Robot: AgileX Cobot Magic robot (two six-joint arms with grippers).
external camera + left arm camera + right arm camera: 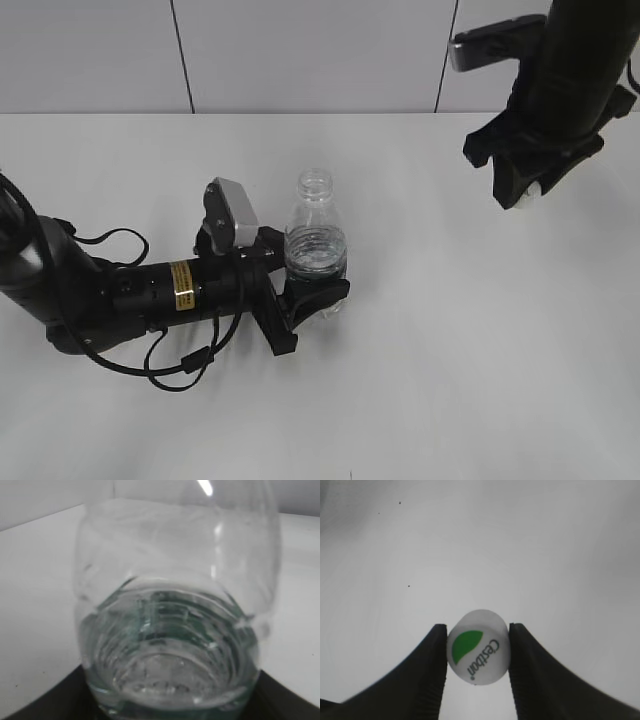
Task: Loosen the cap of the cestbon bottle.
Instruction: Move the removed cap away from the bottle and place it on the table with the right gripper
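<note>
My left tool (318, 290) grips the open bottle (316, 245) at center; my right tool (477, 655), at two o'clock, pinches the cap (478, 646).

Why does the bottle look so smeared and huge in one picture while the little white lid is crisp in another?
Left wrist view: the bottle sits right against the lens, so it blurs, fills the frame and catches a bright glare streak. Right wrist view: the cap is sharp, its lettering readable, evenly lit between dark fingers. Exterior view: soft light, faint shadows on the table.
</note>
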